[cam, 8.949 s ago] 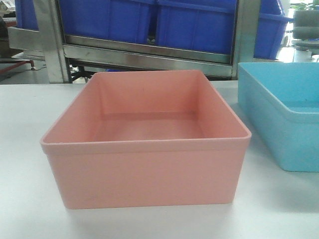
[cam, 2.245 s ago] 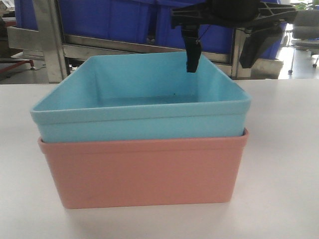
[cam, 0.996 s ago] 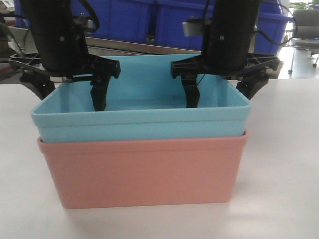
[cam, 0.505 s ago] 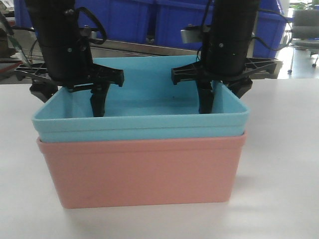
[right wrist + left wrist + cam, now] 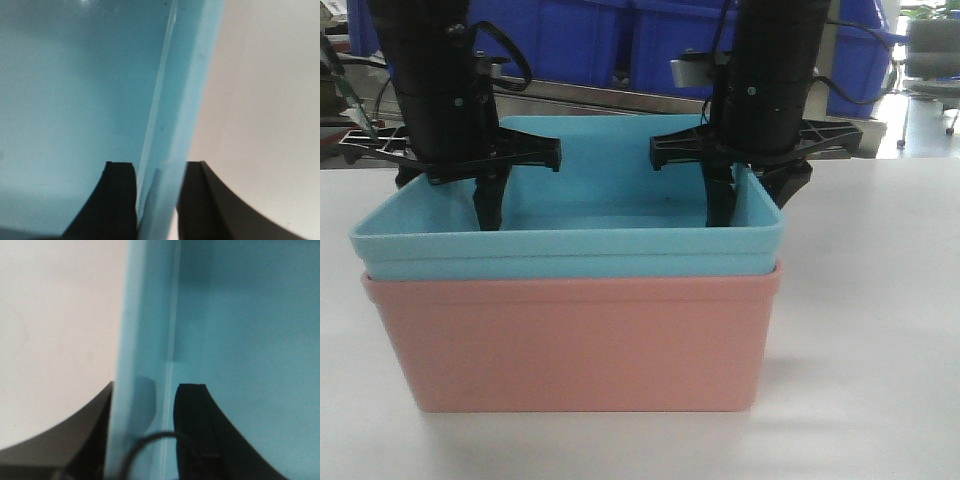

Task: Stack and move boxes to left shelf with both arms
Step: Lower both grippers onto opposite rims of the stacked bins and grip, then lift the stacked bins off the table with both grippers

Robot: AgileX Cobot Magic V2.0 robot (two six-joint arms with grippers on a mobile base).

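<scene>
The light blue box (image 5: 565,250) sits nested inside the salmon pink box (image 5: 570,335) on the grey-white table (image 5: 880,320). My left gripper (image 5: 445,205) straddles the blue box's left wall, one finger inside and one outside. In the left wrist view this gripper (image 5: 150,386) is shut on that wall (image 5: 145,315). My right gripper (image 5: 752,208) straddles the right wall in the same way. Seen from the right wrist, it (image 5: 157,164) pinches the blue rim (image 5: 180,90). The left shelf is out of view.
A steel rack frame (image 5: 620,95) stands behind the table and carries dark blue bins (image 5: 580,35). White tabletop shows outside each side wall (image 5: 55,330) (image 5: 265,100). A chair (image 5: 935,50) is at the far right back.
A box stack formed: the blue one went into the pink one. Both grippers came down over its side walls and closed. In the last half second the stack and both arms shifted left.
</scene>
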